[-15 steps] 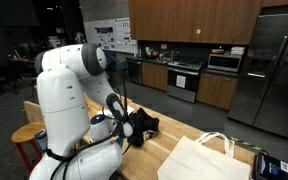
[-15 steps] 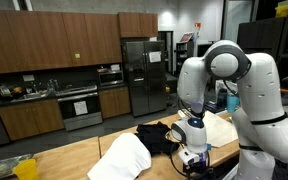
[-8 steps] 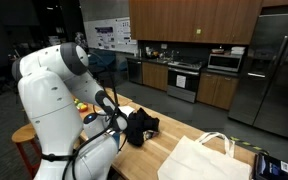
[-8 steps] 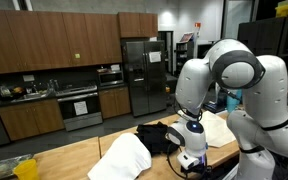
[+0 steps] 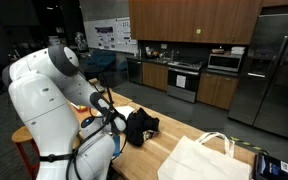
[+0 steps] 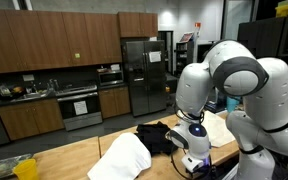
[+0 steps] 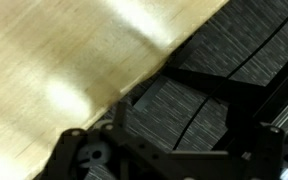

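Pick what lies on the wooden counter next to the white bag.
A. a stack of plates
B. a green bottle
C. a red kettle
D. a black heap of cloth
D: a black heap of cloth lies on the wooden counter next to the white bag; no kettle, plates or bottle show there.

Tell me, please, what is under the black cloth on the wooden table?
The black cloth lies bunched on the wooden table, which shows bare around it. Whether anything is beneath it cannot be seen; its folds cover that spot.
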Available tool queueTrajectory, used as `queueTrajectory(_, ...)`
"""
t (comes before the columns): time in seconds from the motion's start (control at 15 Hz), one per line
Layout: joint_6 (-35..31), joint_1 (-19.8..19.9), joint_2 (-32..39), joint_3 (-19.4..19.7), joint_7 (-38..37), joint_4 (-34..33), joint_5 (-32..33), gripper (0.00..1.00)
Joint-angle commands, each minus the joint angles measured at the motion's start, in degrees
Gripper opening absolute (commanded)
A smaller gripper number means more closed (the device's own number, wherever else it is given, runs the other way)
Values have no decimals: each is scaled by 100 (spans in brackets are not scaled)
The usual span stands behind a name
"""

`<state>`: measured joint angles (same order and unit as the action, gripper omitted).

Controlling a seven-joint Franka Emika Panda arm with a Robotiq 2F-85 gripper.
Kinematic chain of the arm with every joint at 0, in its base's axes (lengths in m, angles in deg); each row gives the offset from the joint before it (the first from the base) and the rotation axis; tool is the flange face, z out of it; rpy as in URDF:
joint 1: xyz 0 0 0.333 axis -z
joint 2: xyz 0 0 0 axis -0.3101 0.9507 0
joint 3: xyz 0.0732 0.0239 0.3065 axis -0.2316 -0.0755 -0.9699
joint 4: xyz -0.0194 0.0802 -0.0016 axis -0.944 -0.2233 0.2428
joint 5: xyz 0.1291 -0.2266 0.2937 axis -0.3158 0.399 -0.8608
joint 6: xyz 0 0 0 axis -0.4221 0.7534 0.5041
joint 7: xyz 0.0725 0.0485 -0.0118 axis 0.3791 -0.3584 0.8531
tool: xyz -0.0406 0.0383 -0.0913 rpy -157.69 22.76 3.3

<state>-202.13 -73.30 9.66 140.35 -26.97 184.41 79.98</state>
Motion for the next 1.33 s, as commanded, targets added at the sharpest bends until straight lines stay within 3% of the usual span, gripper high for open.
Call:
queueTrajectory(0.0, -14, -70, 38, 148, 281, 32, -219, 100)
queueTrajectory(0.2, 5, -74, 128, -17, -38, -141, -150, 100)
queueTrajectory(0.33, 229, -390, 30, 526, -152, 46, 205, 100)
queueTrajectory(0.8, -272, -2854, 761, 3558, 405, 98, -54, 100)
queueTrajectory(1.07, -29, -2883, 540, 4343, 1697, 416, -28, 100)
queueTrajectory(1.13, -27, -2731, 554, 4375, 2052, 463, -74, 100)
queueTrajectory(1.2, -25, -2353, 466, 4161, 2228, 335, -9, 100)
queueTrajectory(1.27, -24, -2779, 595, 4135, 1548, 353, -11, 100)
